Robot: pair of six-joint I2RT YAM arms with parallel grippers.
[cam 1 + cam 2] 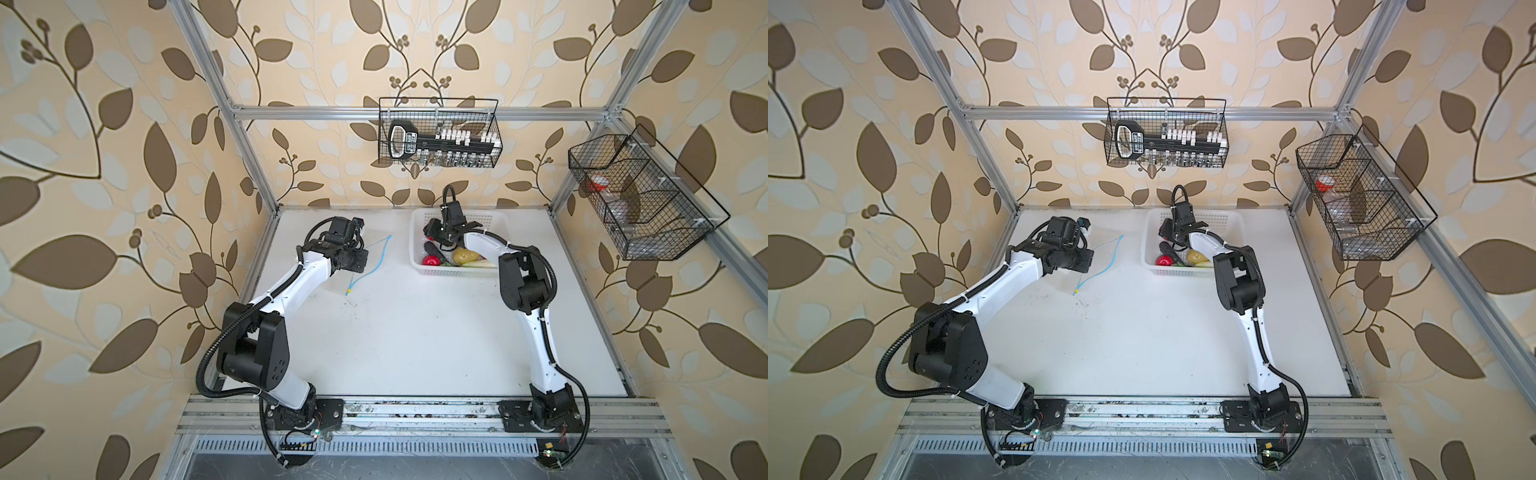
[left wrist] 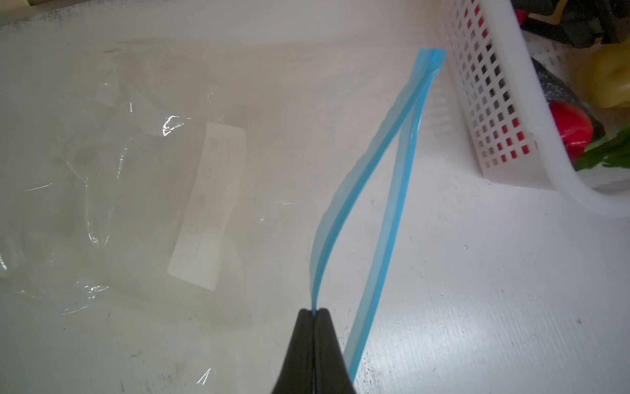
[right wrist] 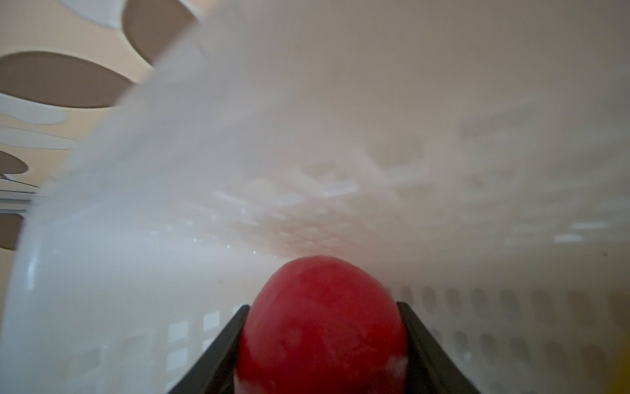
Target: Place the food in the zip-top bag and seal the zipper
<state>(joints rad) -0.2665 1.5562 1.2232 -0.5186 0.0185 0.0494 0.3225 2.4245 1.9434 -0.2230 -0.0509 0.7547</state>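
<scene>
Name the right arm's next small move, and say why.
Probably a straight lift. The jaws of the right gripper look closed against both sides of the red tomato, low inside the white basket. The left gripper pinches one lip of the zipper, holding the zip-top bag open to receive it.

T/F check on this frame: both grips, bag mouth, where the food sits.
1. The left gripper is shut on the zipper. True.
2. The zip-top bag is sealed. False: its two blue strips stand apart, so the mouth is open.
3. The right gripper has its jaws against both sides of a red piece inside the white basket. True.
4. Food already lies in the bag. False: the bag looks empty, and the food in view is in the basket.
5. A yellow piece lies in the basket. True.
</scene>
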